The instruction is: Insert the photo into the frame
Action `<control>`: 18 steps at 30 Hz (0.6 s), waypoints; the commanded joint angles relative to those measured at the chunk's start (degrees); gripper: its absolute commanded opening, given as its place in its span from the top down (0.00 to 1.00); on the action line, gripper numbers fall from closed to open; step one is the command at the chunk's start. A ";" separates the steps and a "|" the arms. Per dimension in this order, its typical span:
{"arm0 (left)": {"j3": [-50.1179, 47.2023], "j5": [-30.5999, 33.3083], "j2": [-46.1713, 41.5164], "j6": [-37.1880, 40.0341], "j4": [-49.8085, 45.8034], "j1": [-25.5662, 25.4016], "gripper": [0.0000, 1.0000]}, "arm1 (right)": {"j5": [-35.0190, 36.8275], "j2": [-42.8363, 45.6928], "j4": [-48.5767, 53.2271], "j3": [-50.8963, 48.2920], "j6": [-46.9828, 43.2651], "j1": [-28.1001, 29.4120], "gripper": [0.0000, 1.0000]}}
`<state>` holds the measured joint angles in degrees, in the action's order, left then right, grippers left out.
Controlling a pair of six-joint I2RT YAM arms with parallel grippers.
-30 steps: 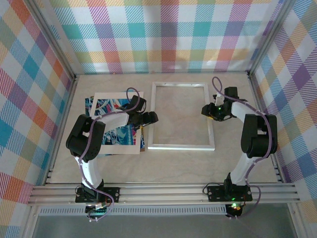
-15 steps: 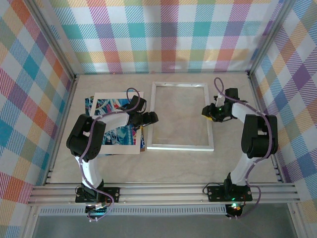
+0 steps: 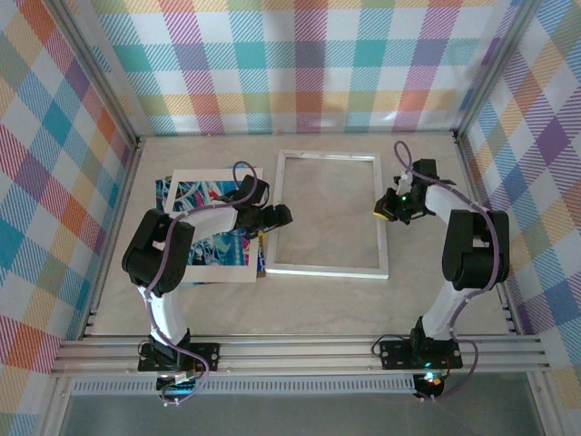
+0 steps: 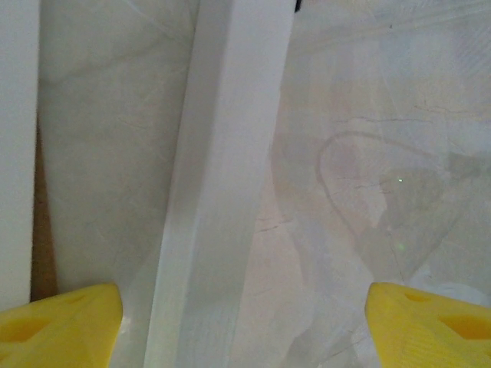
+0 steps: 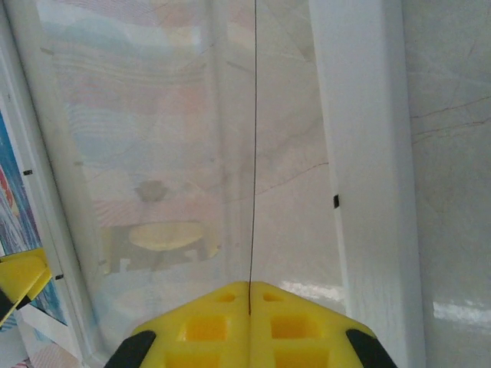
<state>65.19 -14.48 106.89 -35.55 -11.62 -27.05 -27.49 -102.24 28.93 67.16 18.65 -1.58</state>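
Left hand [image 3: 276, 216] is spread, fingertips [image 4: 61, 322] straddling the frame's [image 3: 327, 270] rail. Right hand [image 3: 385, 210] is pressed together beside the opposite rail. Behind the left hand, the photo [image 3: 186, 193] lies partly hidden under the arm.

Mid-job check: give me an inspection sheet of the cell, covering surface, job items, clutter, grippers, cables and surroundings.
Surface: beige tabletop, flat, no spills seen.
Job's things: large white rectangular picture frame with a clear pane lies flat mid-table, nothing in it. The blue-teal swirled paper photo lies to its left, outside it.
Clutter: cream cardboard mat with a window lies on the photo.
Grippers: left gripper is open and straddles the frame's left rail. Right gripper is at the frame's right rail, jaws together; whether it holds anything is unclear.
Cables: purple cables loop along both arms, no snag seen.
Surroundings: plaid fabric walls on three sides.
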 commanded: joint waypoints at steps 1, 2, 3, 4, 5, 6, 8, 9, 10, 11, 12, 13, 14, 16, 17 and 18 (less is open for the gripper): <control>-0.24 -2.08 -0.80 -1.45 1.54 -1.07 0.14 | 0.47 4.58 4.39 3.09 -1.69 -0.13 1.00; -0.37 -2.59 -0.96 -1.78 1.80 -1.16 0.12 | 0.84 5.64 5.09 3.47 -1.82 -0.09 1.00; -0.56 -3.05 -1.13 -2.33 2.35 -1.32 0.10 | 1.13 6.97 5.55 3.80 -1.95 -0.09 1.00; -0.96 -3.83 -1.55 -3.00 3.19 -1.42 0.09 | 1.44 8.43 5.76 4.01 -1.83 -0.09 1.00; -1.33 -4.73 -1.87 -3.60 4.06 -1.43 0.08 | 1.72 9.63 5.79 4.31 -1.87 -0.09 1.00; -1.67 -5.83 -2.28 -4.61 5.21 -1.43 0.07 | 1.97 10.86 6.26 4.89 -2.07 -0.09 1.00; -1.88 -7.92 -3.10 -6.38 6.98 -1.43 0.05 | 1.40 12.68 8.10 7.13 -2.86 -0.09 1.00; -1.85 -8.63 -3.67 -7.00 7.72 -1.43 0.05 | 0.93 13.21 9.45 8.94 -3.73 -0.09 1.00; -1.63 -9.04 -4.50 -7.22 8.12 -1.43 0.04 | 0.51 13.67 11.09 11.05 -4.46 -0.09 1.00; -1.20 -8.86 -5.16 -6.90 7.72 -1.35 0.03 | 0.19 13.96 12.44 12.88 -4.98 -0.09 1.00; -0.50 -7.80 -6.08 -6.19 6.32 -1.19 0.02 | -0.43 14.36 13.40 14.89 -5.21 -0.09 1.00; 0.05 -6.36 -7.05 -5.45 4.94 -0.85 0.01 | -1.45 14.79 14.02 16.57 -5.39 -0.15 1.00; 0.28 -4.89 -8.08 -4.93 3.89 -0.30 0.01 | -2.98 15.18 14.17 18.01 -5.16 -0.02 1.00; 0.08 -2.85 -9.61 -4.47 2.53 1.31 0.00 | -7.98 15.77 12.94 20.21 -4.00 0.08 1.00; -0.37 -2.37 -10.52 -4.59 2.23 2.44 0.00 | -10.31 15.88 11.64 21.08 -2.71 0.45 1.00; -1.06 -2.22 -11.24 -5.11 2.42 3.58 0.00 | -11.87 15.96 10.39 21.89 -1.77 0.70 1.00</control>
<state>63.92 -18.98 98.94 -40.73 -7.55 -26.37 -31.83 -87.96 40.51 86.17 15.68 -1.45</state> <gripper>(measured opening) 0.997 0.060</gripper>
